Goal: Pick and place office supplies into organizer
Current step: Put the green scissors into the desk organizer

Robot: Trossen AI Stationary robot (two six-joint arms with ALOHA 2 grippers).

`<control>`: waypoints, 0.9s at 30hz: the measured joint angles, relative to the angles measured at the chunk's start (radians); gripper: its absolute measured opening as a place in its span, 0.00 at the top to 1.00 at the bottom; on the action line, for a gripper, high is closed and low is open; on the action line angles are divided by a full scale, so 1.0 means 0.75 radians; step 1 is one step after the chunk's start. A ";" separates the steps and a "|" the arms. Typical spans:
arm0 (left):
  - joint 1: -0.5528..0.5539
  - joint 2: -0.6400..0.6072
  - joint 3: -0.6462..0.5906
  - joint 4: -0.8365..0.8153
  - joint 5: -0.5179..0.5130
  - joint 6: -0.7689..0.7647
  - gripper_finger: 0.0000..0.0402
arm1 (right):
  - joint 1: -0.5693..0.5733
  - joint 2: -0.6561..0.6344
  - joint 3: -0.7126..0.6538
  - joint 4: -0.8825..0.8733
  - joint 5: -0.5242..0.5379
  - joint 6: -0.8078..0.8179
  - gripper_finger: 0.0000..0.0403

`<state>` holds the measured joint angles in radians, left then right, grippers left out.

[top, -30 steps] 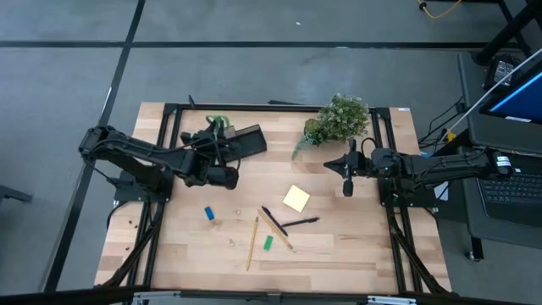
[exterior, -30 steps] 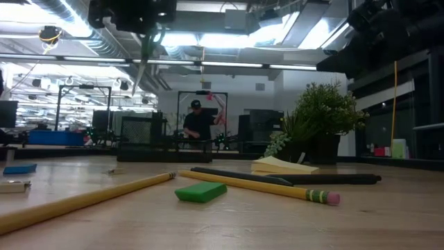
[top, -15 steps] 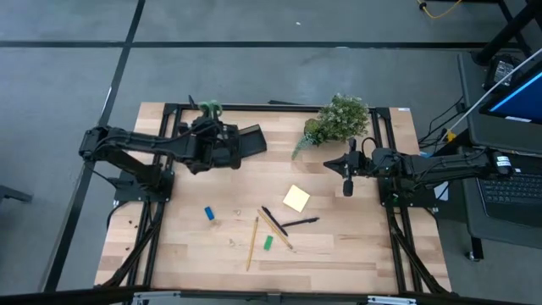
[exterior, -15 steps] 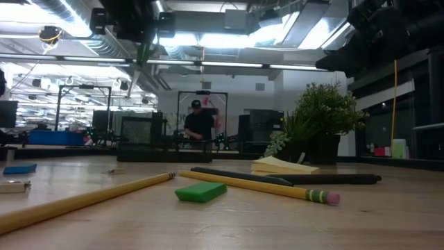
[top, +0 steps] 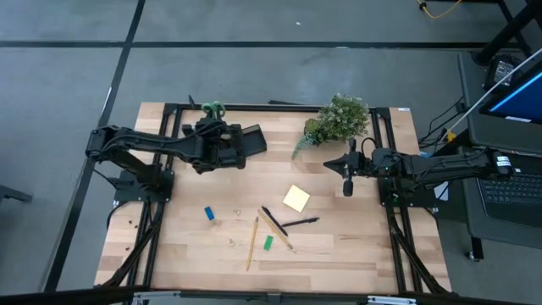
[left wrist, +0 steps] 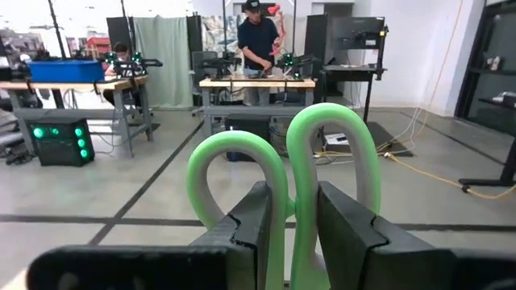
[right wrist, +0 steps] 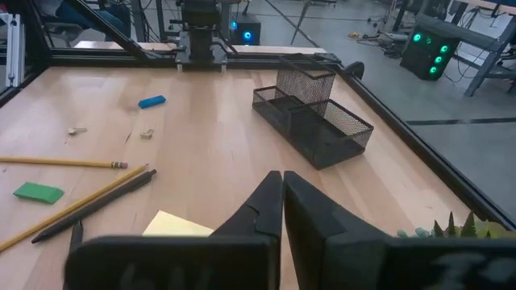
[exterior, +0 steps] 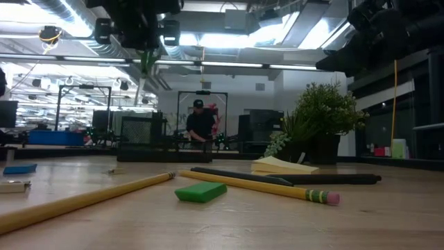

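1. Looking down: left pincer (top: 213, 127) holds scissors (top: 212, 109) beside the organizer (top: 249, 141) at the counter's (top: 356, 246) far edge; right pincer (top: 346, 185) shut, idle near the plant (top: 340, 119).
2. Low: scissors (exterior: 146, 66) hang blade-down, aloft.
3. Left wrist: fingers (left wrist: 348, 234) clamp green handles (left wrist: 318, 161).
4. Right wrist: organizer (right wrist: 313, 114) stands apart.

— Where did the scissors (top: 211, 110) sit?
— In the left gripper (top: 218, 146), above the organizer (top: 247, 141) at the table's (top: 356, 246) far left.
— And the rest?
— The sticky-note pad (top: 295, 198) lay mid-table, with the pencils (top: 252, 242) and pens (top: 300, 223) nearer the front.
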<state>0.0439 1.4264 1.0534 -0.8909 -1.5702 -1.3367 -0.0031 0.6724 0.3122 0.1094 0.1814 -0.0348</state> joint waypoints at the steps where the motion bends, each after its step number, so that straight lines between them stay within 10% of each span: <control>1: 0.003 0.013 0.000 0.001 0.000 -0.020 0.82 | 0.000 0.000 0.000 0.000 0.000 0.001 0.96; 27: 0.099 0.338 0.000 0.001 0.000 -0.190 0.82 | 0.000 0.000 0.000 -0.027 0.000 -0.035 0.96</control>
<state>0.1179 1.6801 1.0537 -0.8899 -1.5703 -1.4790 -0.0032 0.6724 0.3122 0.0894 0.1817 -0.0608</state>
